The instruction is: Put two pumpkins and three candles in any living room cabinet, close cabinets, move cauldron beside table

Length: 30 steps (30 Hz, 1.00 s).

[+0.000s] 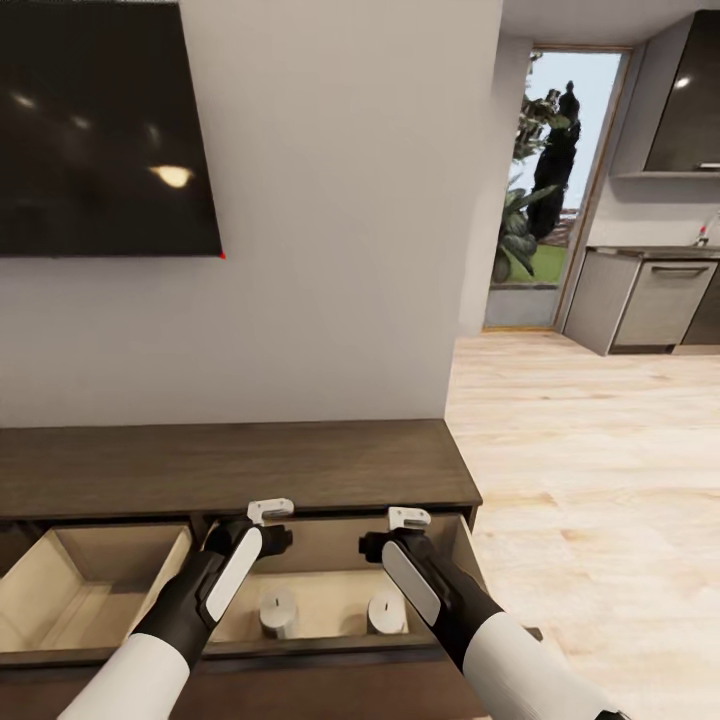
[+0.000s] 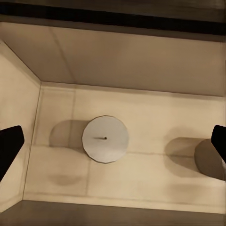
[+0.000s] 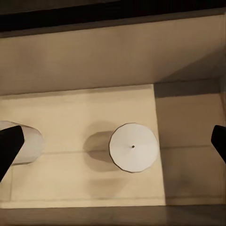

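Observation:
The dark-brown cabinet (image 1: 240, 465) stands against the wall with two pale drawers pulled open. Two cream candles stand upright in the right-hand drawer: one (image 1: 278, 610) on the left and one (image 1: 385, 610) on the right. My left gripper (image 1: 268, 530) hangs open, pointing down over the left candle (image 2: 105, 139), its fingertips (image 2: 9, 147) wide of it. My right gripper (image 1: 398, 538) is open above the right candle (image 3: 133, 147), clear of it; its neighbour (image 3: 27, 143) shows beside it. Pumpkins, cauldron and table are out of view.
The left drawer (image 1: 60, 600) is open and its visible part holds nothing. A black TV (image 1: 100, 130) hangs on the wall above. Pale wood floor (image 1: 600, 480) runs right of the cabinet toward grey kitchen units (image 1: 660, 300) and a glass door (image 1: 550, 180).

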### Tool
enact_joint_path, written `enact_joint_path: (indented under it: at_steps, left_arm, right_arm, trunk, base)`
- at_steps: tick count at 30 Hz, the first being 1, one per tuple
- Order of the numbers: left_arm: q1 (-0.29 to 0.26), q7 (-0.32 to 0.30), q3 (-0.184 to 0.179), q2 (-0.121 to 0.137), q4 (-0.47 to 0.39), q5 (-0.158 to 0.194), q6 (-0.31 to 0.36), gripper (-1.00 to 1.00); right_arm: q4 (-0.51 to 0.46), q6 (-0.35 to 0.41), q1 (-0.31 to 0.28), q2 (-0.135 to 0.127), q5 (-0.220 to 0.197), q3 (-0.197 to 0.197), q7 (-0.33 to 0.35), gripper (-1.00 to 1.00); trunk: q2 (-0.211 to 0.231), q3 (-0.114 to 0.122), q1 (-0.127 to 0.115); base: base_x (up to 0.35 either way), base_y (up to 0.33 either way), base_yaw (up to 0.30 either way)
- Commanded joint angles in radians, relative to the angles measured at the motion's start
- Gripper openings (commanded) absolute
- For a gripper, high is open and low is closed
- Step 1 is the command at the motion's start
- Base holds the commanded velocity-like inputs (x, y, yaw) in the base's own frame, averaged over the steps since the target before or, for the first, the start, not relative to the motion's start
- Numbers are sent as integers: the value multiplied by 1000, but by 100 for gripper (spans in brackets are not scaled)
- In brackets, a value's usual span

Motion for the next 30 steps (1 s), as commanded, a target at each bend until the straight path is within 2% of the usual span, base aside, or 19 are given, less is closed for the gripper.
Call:
enact_joint_path:
  at_steps: [1,26,30]
  left_arm:
    - [-1,10,-2,0,-1,11,2,100]
    - [-1,10,-2,2,-1,11,2,100]
    - [-1,10,-2,2,-1,11,2,100]
  right_arm:
    - [-1,2,-1,0,-9,4,-9,100]
    - [-36,5,-1,-1,-9,5,-7,100]
    - [-36,5,-1,-1,-9,5,-7,100]
  trunk:
    - [7,2,-4]
    - [182,80,-100]
    - [210,93,-115]
  base:
    - [0,0,0]
    - [-1,0,0]
    - [-166,0,0]
